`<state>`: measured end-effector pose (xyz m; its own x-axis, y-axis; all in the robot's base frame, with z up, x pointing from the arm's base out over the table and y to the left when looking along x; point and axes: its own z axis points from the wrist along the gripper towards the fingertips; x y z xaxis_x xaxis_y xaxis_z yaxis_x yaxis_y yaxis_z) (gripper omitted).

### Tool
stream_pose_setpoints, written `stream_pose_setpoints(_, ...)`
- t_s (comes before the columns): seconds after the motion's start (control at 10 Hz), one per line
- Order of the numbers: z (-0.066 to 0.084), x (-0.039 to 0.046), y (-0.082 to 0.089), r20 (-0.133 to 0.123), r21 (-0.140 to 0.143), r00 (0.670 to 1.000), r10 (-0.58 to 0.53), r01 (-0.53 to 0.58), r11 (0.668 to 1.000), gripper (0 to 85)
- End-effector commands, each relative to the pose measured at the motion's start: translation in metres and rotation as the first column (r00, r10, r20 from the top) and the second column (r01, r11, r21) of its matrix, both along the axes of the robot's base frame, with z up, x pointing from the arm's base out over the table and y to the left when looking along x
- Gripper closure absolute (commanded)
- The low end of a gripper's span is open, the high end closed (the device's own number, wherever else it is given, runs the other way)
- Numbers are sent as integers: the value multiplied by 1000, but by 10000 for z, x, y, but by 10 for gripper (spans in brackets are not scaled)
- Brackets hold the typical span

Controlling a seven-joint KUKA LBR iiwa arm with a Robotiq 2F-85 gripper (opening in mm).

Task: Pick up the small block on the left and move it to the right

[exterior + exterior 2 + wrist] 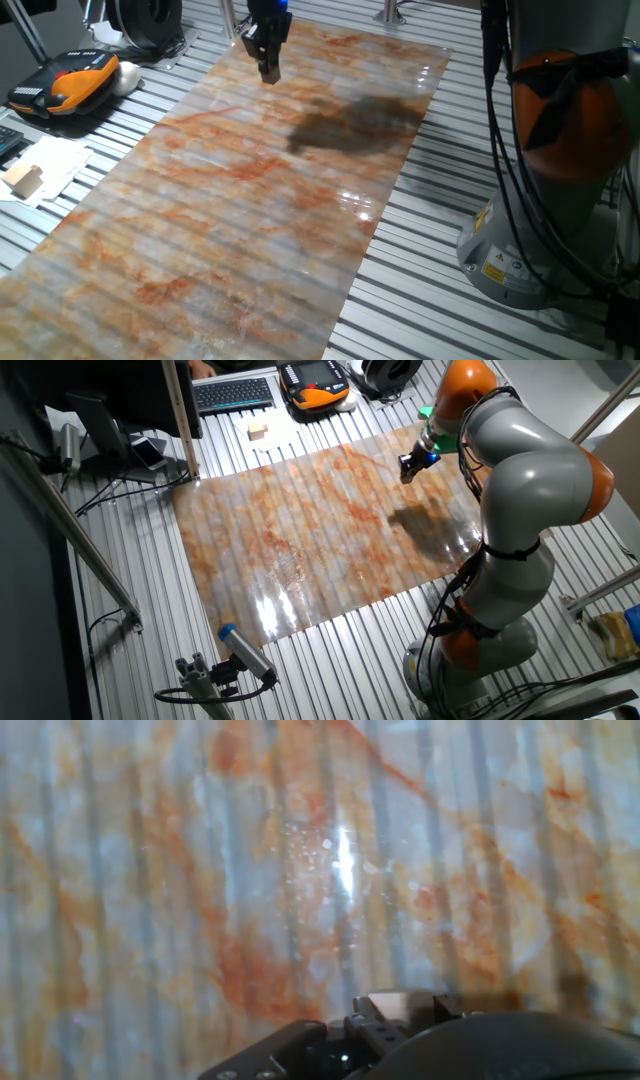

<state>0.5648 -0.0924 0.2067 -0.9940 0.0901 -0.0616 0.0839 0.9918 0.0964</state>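
**A:** While the arm [520,460] reached over the marbled sheet [250,210], where did the hand [270,70] sit?

**B:** It hung just above the sheet's far end in one fixed view, fingers pointing down. In the other fixed view it was above the sheet's edge nearest the orange-and-black pendant [318,385].

**A:** Were the fingers apart or together?

**B:** I could not tell. They looked close together, but they were too small and dark to judge, and the hand view showed only the hand's dark body along the bottom edge, with a pale squarish patch that I could not identify.

**A:** And the small block?

**B:** I could not make it out in any view, so I could not say where it lay or whether the fingers had it.

**A:** What else was on the surface [430,200]?

**B:** A larger pale wooden block [22,180] lay on white paper [55,160] beside the sheet, well apart from the hand. A keyboard [233,393] was next to the pendant. A dark shadow [350,125] fell on the sheet near the hand, towards the arm's base.

**A:** And below the hand camera?

**B:** Only blurred orange-and-grey marbling with one bright glare spot.
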Motion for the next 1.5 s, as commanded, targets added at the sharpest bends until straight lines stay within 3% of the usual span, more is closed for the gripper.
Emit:
stream_pose_setpoints(0.0, 25, 4, 43, -4, -1, 1000, -9, 9, 1000, 850)
stream_pose_setpoints(0.2, 173, 63, 211, -37, 5, 998, -45, 46, 999, 850)
stream_pose_setpoints(0.5, 280, 146, 449, -40, -13, 994, -97, 96, 995, 850)
stream_pose_setpoints(0.8, 257, 129, 627, 0, -24, 994, -113, 113, 993, 850)
stream_pose_setpoints(1.0, 256, 148, 694, 23, -48, 995, -100, 101, 994, 850)
stream_pose_setpoints(1.4, 266, 183, 940, 19, -47, 991, -132, 133, 990, 850)
